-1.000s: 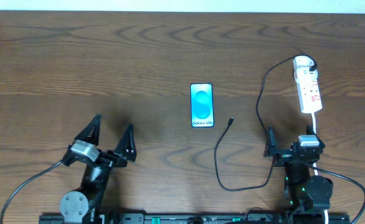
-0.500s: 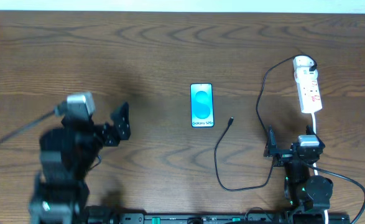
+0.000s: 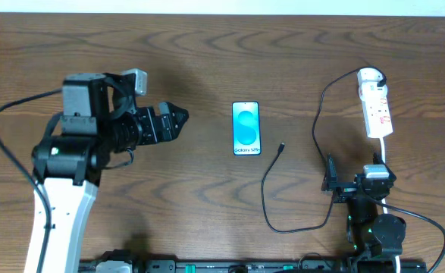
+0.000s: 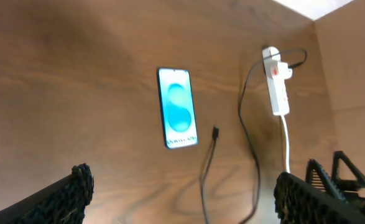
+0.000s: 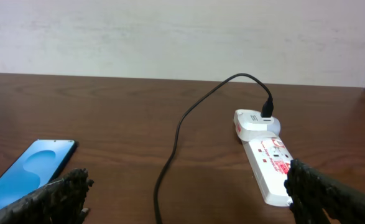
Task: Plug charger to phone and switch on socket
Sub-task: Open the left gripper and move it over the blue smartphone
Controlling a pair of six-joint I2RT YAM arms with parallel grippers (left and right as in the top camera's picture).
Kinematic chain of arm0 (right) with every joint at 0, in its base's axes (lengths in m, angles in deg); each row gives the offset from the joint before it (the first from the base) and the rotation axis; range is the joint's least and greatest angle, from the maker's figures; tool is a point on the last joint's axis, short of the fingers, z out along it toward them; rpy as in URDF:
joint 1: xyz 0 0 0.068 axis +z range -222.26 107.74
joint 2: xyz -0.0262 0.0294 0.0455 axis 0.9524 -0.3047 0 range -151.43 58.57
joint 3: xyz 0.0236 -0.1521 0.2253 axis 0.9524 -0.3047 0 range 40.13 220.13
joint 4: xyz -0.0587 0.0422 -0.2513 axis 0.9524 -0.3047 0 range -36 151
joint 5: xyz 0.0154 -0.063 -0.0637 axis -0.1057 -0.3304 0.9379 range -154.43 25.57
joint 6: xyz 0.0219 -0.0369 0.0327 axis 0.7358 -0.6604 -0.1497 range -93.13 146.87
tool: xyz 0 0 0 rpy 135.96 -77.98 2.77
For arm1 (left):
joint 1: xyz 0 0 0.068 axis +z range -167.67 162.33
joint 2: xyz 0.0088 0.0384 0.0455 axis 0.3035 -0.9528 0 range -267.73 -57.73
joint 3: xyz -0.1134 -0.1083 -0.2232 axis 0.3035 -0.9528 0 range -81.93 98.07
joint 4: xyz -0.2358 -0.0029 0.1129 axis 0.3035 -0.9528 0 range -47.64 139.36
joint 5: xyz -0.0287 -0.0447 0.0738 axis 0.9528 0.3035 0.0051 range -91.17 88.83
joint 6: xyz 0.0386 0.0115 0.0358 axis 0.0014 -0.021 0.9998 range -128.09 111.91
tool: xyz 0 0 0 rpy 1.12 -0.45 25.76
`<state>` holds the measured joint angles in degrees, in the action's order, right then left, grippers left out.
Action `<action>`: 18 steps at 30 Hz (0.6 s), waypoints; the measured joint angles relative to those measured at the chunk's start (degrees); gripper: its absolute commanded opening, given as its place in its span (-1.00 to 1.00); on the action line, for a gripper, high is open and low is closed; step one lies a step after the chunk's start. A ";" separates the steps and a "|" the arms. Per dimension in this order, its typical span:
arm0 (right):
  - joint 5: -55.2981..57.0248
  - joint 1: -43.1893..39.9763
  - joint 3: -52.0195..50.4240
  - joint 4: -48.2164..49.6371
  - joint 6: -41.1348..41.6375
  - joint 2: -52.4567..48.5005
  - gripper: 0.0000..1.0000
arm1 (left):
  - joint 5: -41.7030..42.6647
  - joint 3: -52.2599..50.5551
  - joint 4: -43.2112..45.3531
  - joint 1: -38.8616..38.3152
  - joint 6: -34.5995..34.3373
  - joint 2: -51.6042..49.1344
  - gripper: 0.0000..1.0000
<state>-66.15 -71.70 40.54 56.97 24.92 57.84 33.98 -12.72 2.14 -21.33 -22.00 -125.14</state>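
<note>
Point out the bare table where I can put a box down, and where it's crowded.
Free: the table strip beyond the phone; the patch between phone and left gripper; the near edge left of the charger loop. Crowded: right side, with charger, socket and right gripper.

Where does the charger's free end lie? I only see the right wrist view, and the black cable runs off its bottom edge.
Observer: Overhead, the charger tip lies on the table right of the phone, near its bottom end, a gap between them.
Operator: Is the left arm near it?
Observer: No. The left gripper hovers open and empty on the phone's other side, well away from the tip.
</note>
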 measured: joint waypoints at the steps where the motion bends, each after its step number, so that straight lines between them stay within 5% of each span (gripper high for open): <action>1: 0.00 0.00 0.00 -0.02 0.00 0.00 0.99 | -0.02 0.63 -1.40 -0.46 -0.42 -0.96 0.89; 18: 0.02 0.00 0.00 -0.02 0.00 0.00 0.99 | -23.32 37.66 -31.17 -21.00 -2.84 -29.33 0.89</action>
<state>-66.13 -71.70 40.54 56.95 24.92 57.84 10.66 24.94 -29.03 -42.33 -24.84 -154.48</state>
